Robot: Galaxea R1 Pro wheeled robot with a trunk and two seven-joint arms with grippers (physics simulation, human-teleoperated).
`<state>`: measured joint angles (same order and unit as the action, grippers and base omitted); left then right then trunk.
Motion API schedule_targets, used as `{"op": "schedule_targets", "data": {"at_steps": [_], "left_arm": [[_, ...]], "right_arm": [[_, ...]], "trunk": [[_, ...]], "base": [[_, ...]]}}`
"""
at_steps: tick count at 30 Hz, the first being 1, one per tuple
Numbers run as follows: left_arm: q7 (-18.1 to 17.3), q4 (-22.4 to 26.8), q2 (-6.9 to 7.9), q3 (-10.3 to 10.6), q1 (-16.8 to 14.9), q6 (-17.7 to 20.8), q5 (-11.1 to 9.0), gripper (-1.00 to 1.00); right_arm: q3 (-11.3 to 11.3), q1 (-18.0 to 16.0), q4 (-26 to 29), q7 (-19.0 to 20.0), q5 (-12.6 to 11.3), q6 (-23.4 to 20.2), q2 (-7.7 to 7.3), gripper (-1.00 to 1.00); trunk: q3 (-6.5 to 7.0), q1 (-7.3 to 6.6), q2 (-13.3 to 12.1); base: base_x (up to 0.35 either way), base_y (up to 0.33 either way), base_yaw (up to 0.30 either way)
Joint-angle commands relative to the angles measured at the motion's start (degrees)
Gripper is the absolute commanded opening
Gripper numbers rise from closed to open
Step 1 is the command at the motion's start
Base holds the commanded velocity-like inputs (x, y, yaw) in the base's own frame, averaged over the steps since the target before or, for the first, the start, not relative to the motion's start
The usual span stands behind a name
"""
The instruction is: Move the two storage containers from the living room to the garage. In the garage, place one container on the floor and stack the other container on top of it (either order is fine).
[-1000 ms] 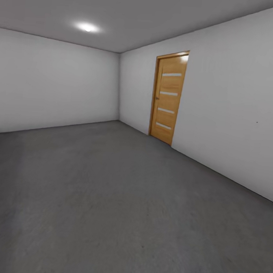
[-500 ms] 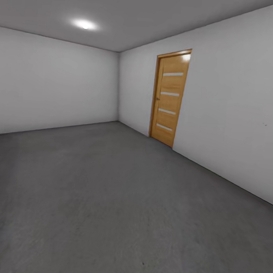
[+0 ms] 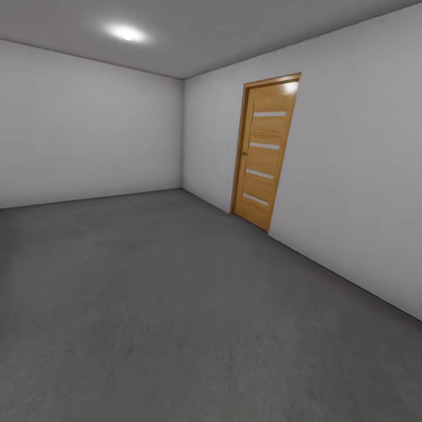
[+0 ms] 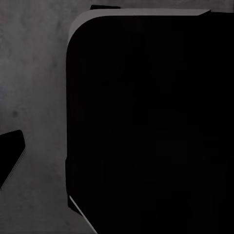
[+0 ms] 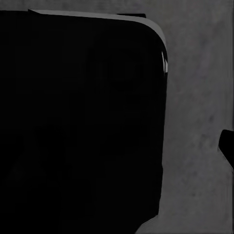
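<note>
Since one second ago the head camera has shifted, so the wooden door [image 3: 264,150] sits slightly further right in frame; nothing in the room itself moved. Dark grey concrete floor [image 3: 165,321] fills the lower view, bounded by pale grey walls [image 3: 84,126]. One ceiling light [image 3: 126,33] is lit. Both wrist views show a black rounded robot body [image 4: 146,122] over floor. Jaw state: cannot tell. Storage containers: location undetermined.

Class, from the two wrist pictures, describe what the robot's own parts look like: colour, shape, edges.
Both wrist views show a big matte black body with rounded corners and a thin pale grey edge. Smaller black pieces jut in over the dark grey floor. No cables or markings are visible.
</note>
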<state>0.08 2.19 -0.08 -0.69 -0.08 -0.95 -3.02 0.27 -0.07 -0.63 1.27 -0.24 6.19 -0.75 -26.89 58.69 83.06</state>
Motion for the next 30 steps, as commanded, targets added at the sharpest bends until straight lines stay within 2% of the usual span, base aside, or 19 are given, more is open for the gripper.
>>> {"op": "schedule_targets", "data": {"at_steps": [1, 30], "left_arm": [[0.0, 0.0, -0.01, -0.1, 0.0, -0.1, -0.3, 1.0], [0.0, 0.0, -0.01, 0.0, 0.0, -0.1, -0.3, 1.0]], "right_arm": [[0.0, 0.0, -0.1, 0.1, 0.0, 0.3, -0.02, 1.0], [-0.2, 0.0, -0.1, 0.1, -0.2, 0.1, 0.42, 1.0]], "trunk": [[-0.04, 0.03, 0.0], [-0.04, 0.03, 0.0]], "base": [[0.326, 0.0, 0.0], [0.326, 0.0, 0.0]]}}
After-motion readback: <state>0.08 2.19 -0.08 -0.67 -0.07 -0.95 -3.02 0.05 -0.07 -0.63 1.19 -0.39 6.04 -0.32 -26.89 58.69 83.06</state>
